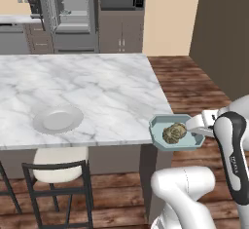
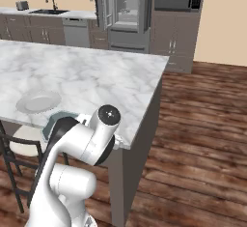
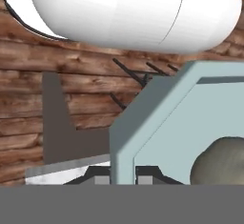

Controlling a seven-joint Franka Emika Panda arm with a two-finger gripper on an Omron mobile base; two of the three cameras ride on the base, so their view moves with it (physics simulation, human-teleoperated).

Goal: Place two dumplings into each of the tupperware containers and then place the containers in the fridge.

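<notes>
A pale-blue tupperware container point(image 1: 159, 130) hangs in the air just past the marble counter's point(image 1: 97, 86) near right corner, above the wooden floor. A lumpy tan dumpling clump point(image 1: 174, 132) lies in it; I cannot tell how many pieces it is. My gripper point(image 1: 193, 131) is shut on the container's right rim. In the hand view the container's wall point(image 3: 157, 118) runs between my fingertips point(image 3: 101, 179), and a dumpling point(image 3: 221, 163) shows inside. In the right base view my arm hides most of the container point(image 2: 52, 120). The fridge point(image 1: 68, 13) stands at the far wall with its doors open.
A round white-grey plate point(image 1: 57, 120) sits on the counter's near left part. A dark-framed stool point(image 1: 58, 172) stands under the counter's front edge. A dark microwave cabinet point(image 1: 121, 13) is right of the fridge. Open wooden floor point(image 2: 202, 139) lies right of the counter.
</notes>
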